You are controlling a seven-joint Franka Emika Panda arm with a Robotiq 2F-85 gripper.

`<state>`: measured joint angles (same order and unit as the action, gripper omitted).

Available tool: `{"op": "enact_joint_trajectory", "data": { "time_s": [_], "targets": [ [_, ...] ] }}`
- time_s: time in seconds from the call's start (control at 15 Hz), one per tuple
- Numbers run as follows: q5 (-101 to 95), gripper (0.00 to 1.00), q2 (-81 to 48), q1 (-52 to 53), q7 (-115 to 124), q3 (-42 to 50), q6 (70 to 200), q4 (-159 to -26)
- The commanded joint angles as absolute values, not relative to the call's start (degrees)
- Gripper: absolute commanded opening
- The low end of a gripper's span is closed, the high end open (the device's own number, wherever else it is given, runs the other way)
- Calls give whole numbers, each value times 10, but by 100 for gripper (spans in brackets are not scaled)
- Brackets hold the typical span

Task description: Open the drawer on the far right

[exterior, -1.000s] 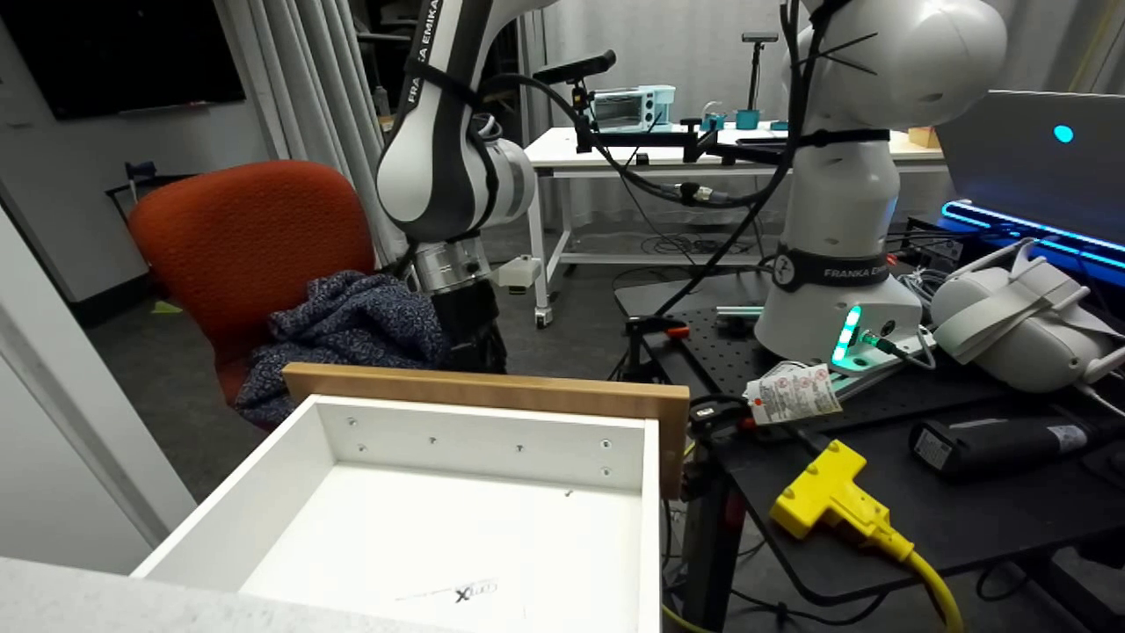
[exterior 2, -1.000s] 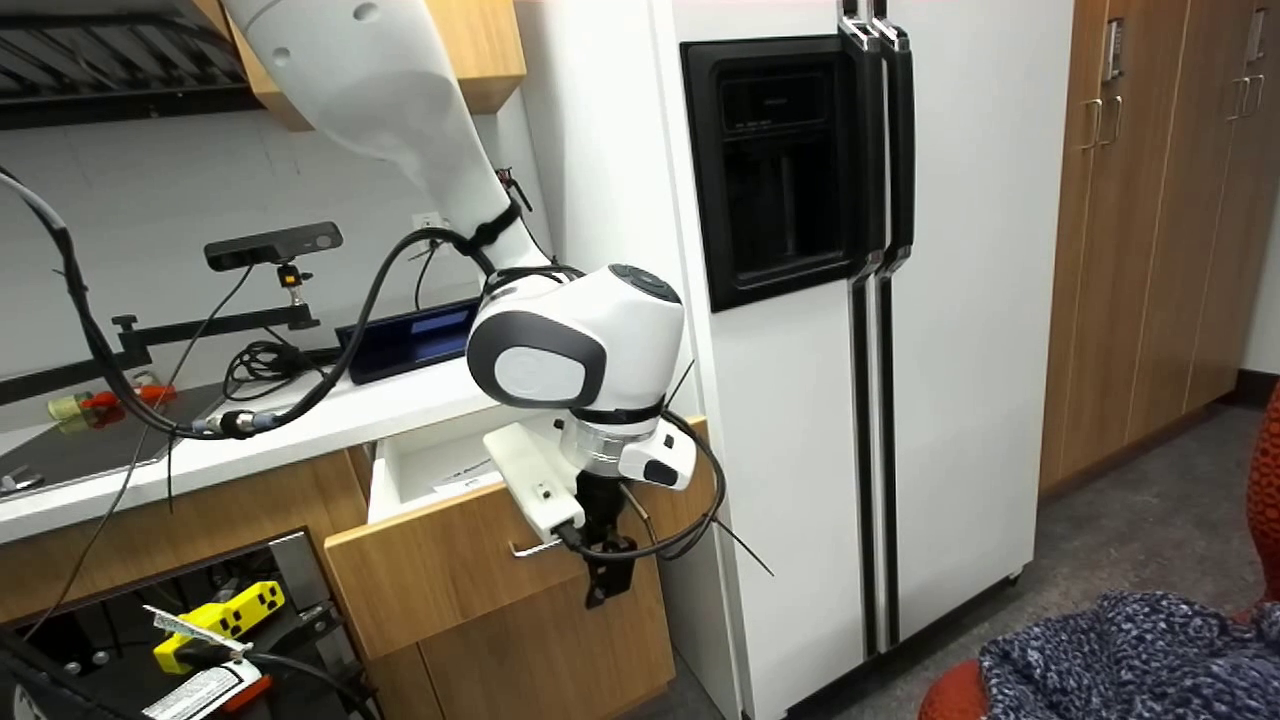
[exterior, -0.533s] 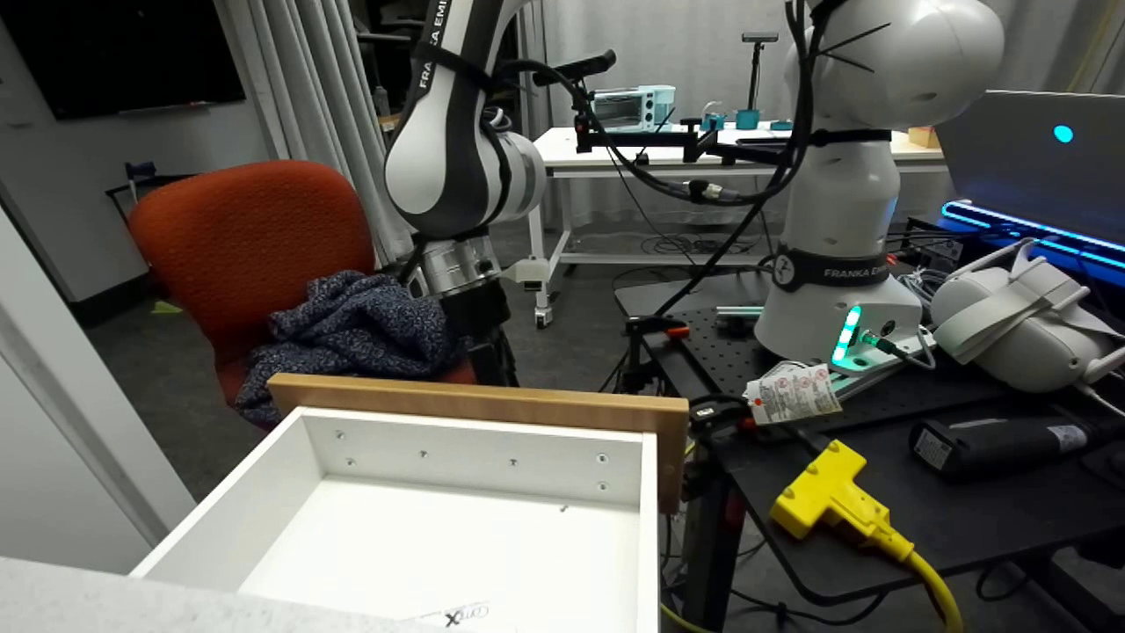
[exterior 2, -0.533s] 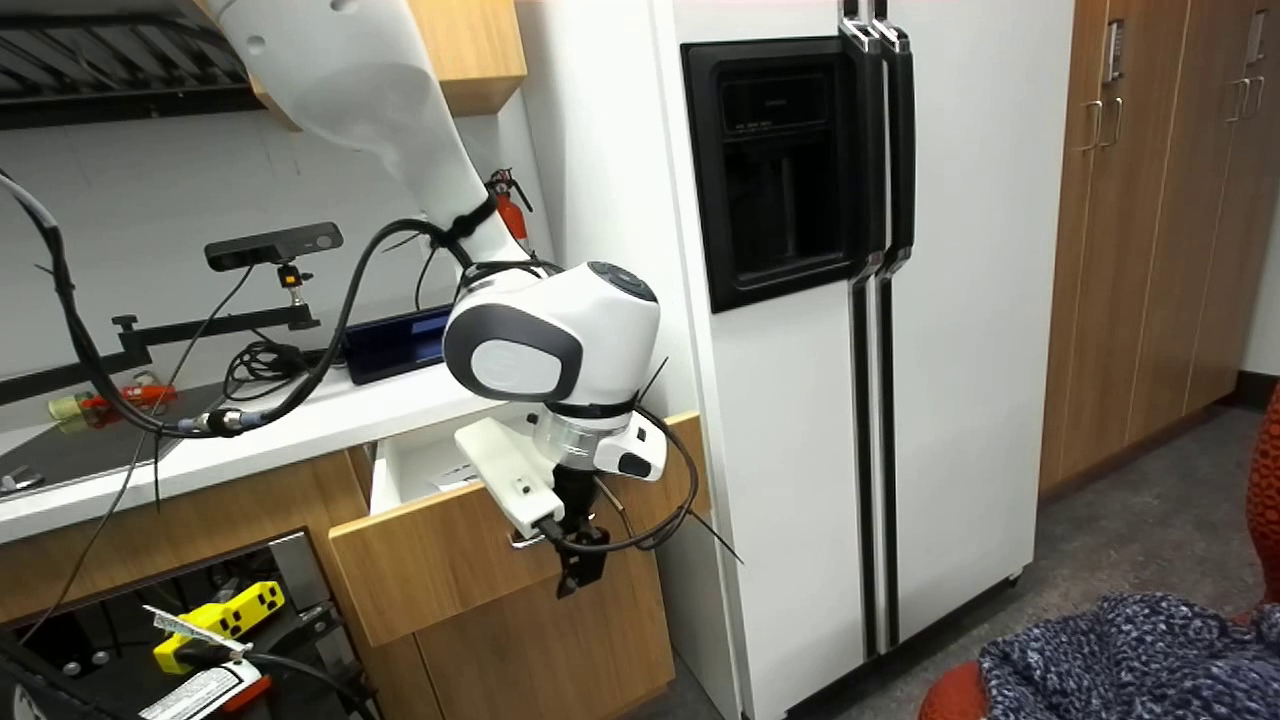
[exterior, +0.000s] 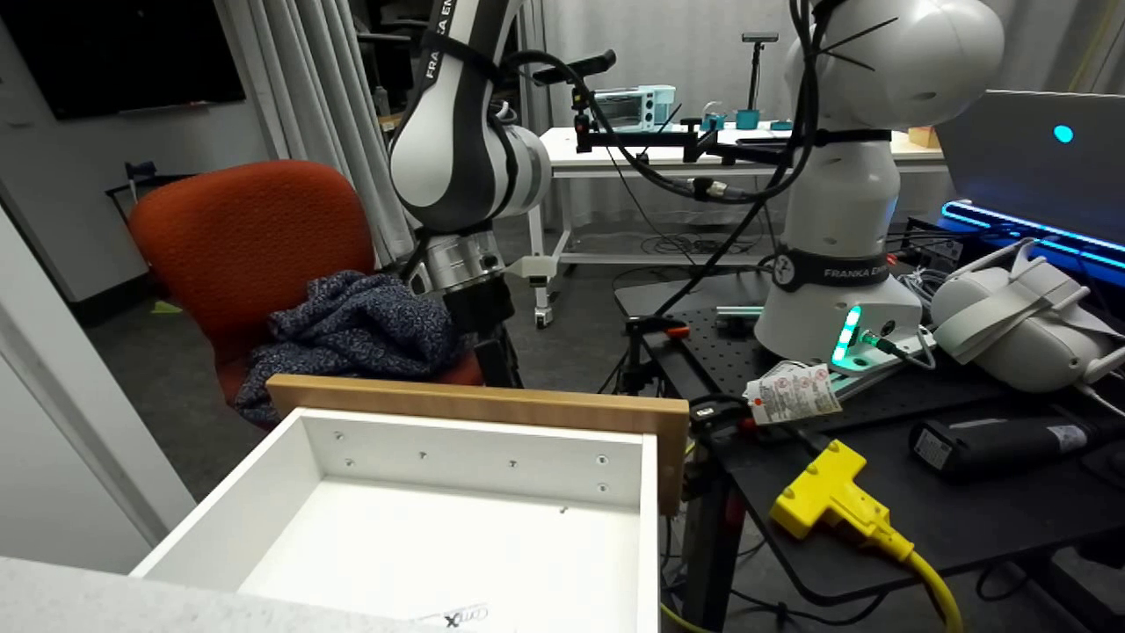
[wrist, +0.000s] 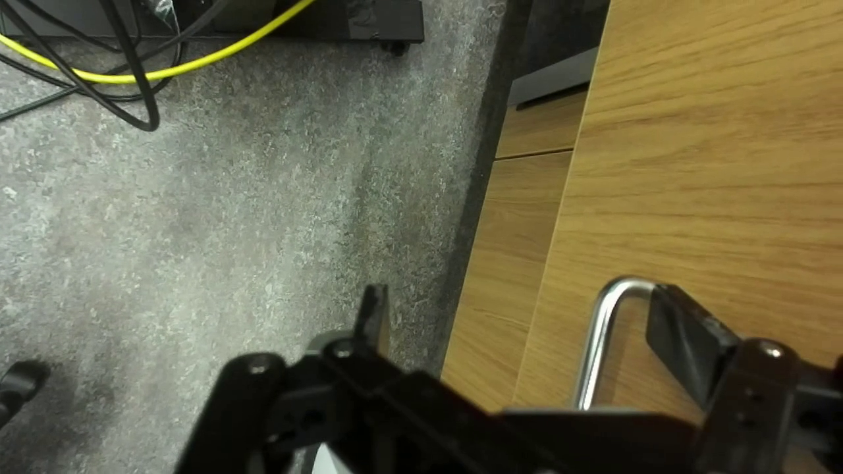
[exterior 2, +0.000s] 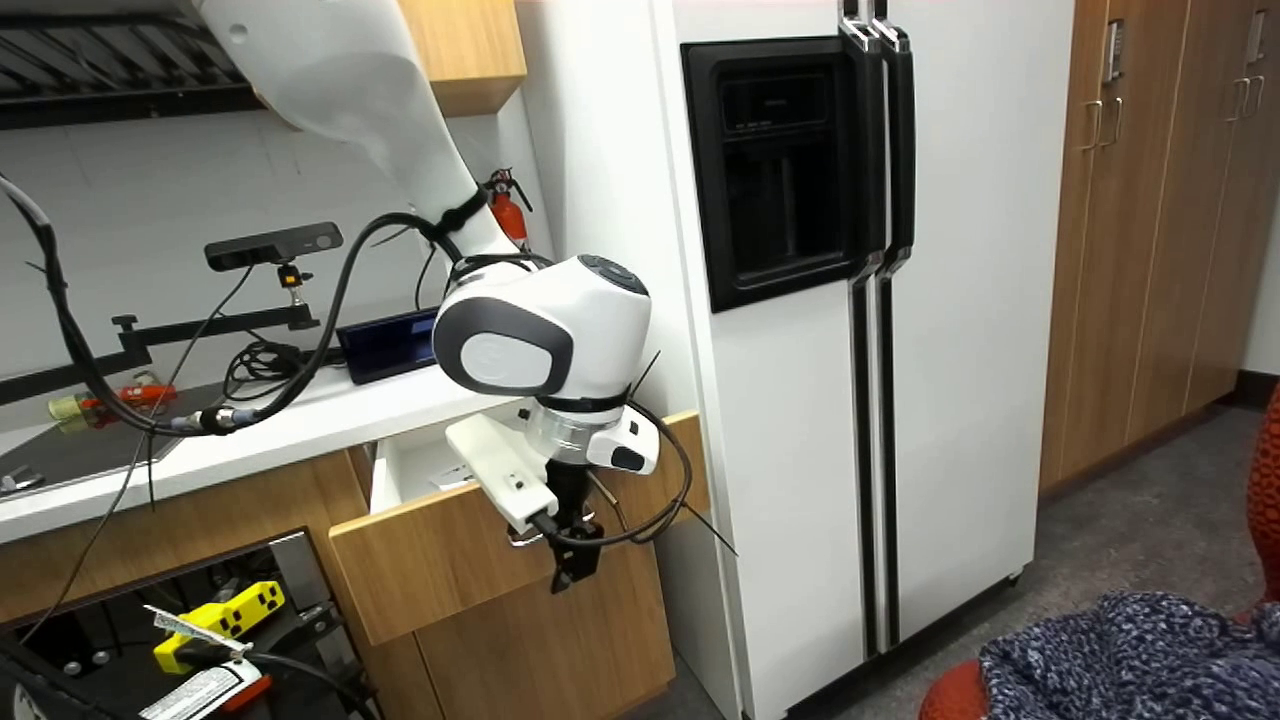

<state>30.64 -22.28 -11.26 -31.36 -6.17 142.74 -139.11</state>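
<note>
The drawer [exterior: 422, 536] stands pulled out, its white inside showing. Its wood front [exterior 2: 430, 570] shows in an exterior view. My gripper [wrist: 520, 289] is open in front of the drawer front, fingers pointing down. In the wrist view the silver handle [wrist: 596, 342] lies between the spread fingers. The drawer-side finger [wrist: 688, 342] overlaps the handle's end near the wood; I cannot tell if they touch. The outer finger [wrist: 372, 316] stands apart, over the floor. In an exterior view the gripper [exterior: 501, 365] has its tips hidden behind the drawer front.
A white refrigerator [exterior 2: 960, 400] stands right beside the drawer. A chair [exterior: 255, 229] with a dark cloth [exterior: 352, 334] stands beyond the drawer front. A black table [exterior: 747, 510] with a yellow power block [exterior: 822, 492] is beside it. Cables [wrist: 132, 72] lie on the floor.
The drawer has slid slightly inward, mostly in the first half second. My gripper has shifted sideways along the drawer front and slightly toward the cabinet. It stays open.
</note>
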Motion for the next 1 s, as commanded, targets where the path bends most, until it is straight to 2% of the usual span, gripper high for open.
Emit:
{"op": "enact_joint_trajectory", "data": {
  "time_s": [0.0,0.93],
  "targets": [
    [310,100,-199,-125,-336,-73,1428,-1410],
    [257,100,-195,-123,-392,-80,1591,-1427]
  ]
}}
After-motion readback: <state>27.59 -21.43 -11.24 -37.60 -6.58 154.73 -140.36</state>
